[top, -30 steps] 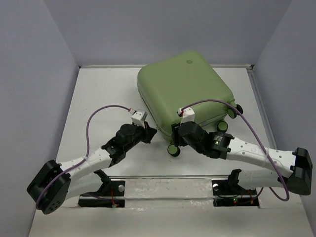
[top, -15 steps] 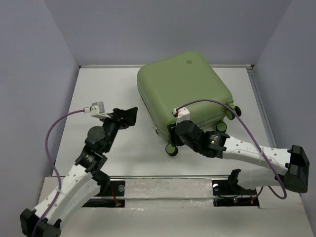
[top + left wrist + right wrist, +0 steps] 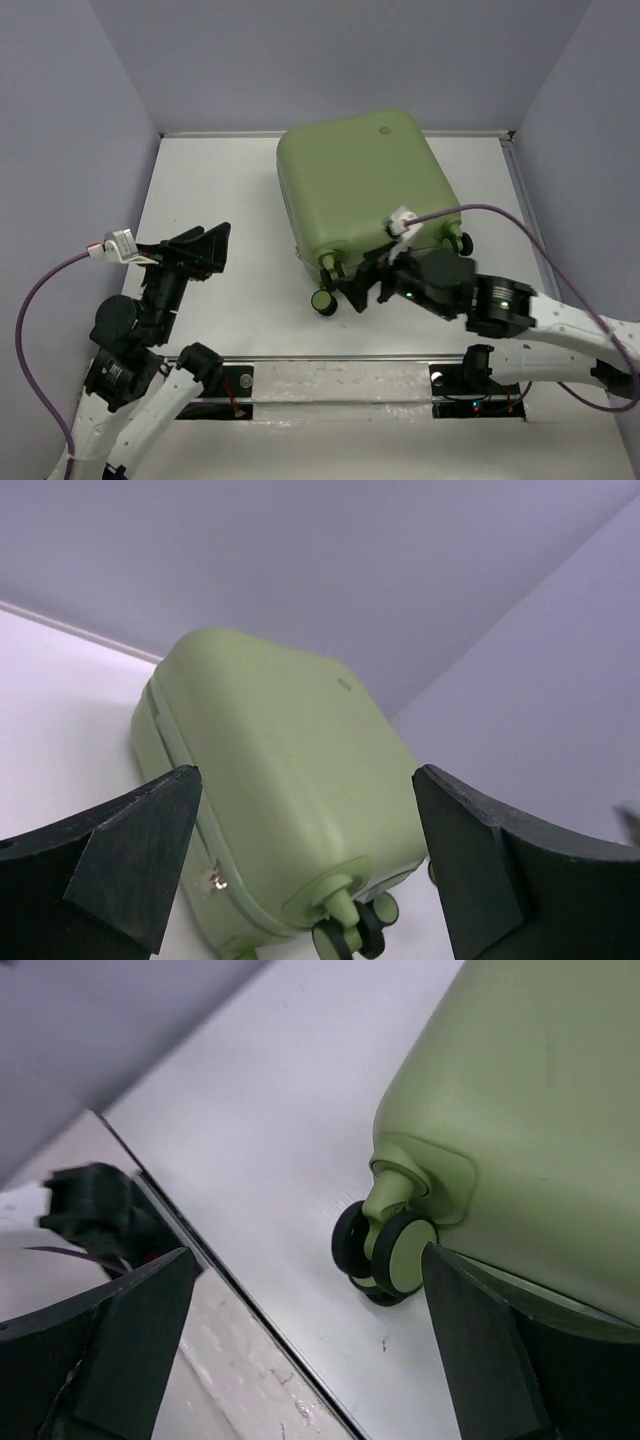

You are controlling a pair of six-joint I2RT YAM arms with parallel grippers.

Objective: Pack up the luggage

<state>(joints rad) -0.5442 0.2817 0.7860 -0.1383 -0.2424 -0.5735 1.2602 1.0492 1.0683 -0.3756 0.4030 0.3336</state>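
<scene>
The white table (image 3: 215,185) spreads out ahead of both sets of jaws. On it the luggage (image 3: 355,185) lies flat and closed, its olive-green shell facing up. It is well ahead of the left jaws and right in front of the right ones.

The left gripper (image 3: 208,252) is raised and spread wide, with nothing in it. In its wrist view the case sits between the two fingers, well apart from them.

The right gripper (image 3: 358,285) also gapes wide and holds nothing. It is at the case's near corner, and its right finger may be brushing the shell, though that is hard to tell.

The corner's double wheel (image 3: 385,1250) sits beyond the right jaws. A small metal zip pull (image 3: 210,881) hangs just beyond the left gripper's left finger. A small round logo (image 3: 386,128) marks the shell's far end.
</scene>
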